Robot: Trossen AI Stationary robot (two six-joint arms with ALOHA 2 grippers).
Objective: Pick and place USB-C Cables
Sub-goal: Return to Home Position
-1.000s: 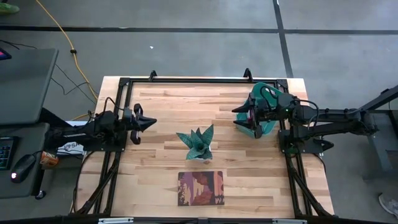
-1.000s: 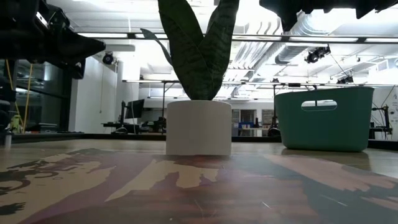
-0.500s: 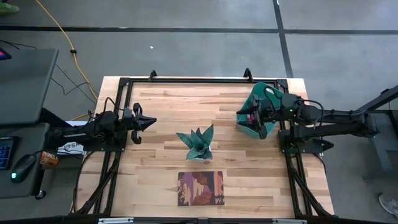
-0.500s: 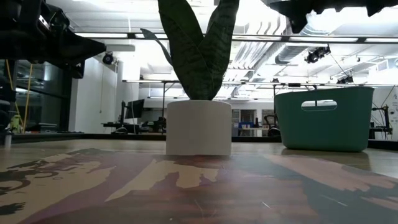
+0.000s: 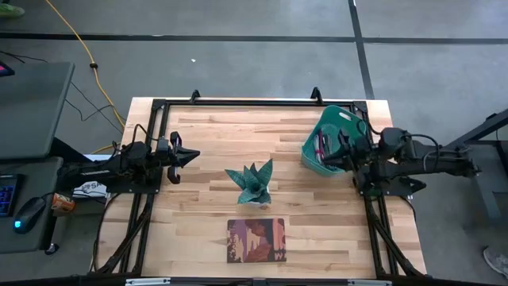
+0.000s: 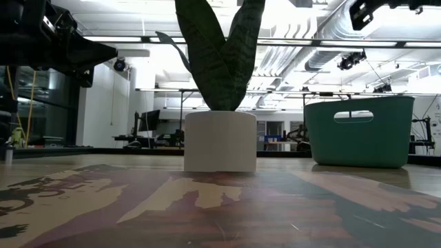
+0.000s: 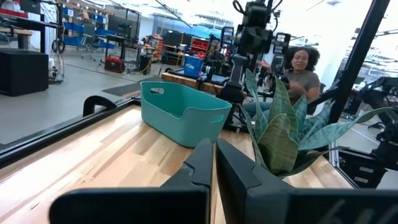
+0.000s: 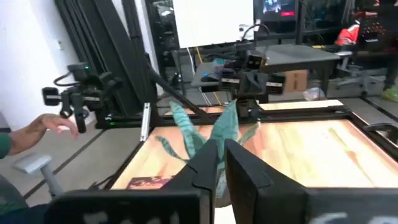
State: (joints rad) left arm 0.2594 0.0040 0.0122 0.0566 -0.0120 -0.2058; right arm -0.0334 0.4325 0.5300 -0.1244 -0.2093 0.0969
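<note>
A teal basket [image 5: 340, 116] stands at the table's far right. Inside it, by its left wall, a bit of dark red cable [image 5: 320, 148] shows; other USB-C cables show beside it. My right gripper [image 5: 343, 154] hovers over the basket's right rim, shut and with nothing between its fingers [image 8: 221, 163]. My left gripper [image 5: 194, 156] waits shut above the table's left side, pointing at the basket [image 7: 180, 115].
A teal-leaved plant in a white pot [image 5: 252, 184] stands mid-table, with a reddish-brown book [image 5: 255, 240] lying near the front edge. Bare wood lies between the plant and the basket. A person [image 7: 301, 68] sits beyond the table's right side, and a hand [image 8: 53, 124] shows beyond the front edge.
My right gripper has drawn back from over the basket's left part toward the table's right edge, and its spread fingers have shut. In the low view it has moved along the top of the picture toward the right. The basket has stayed put.
</note>
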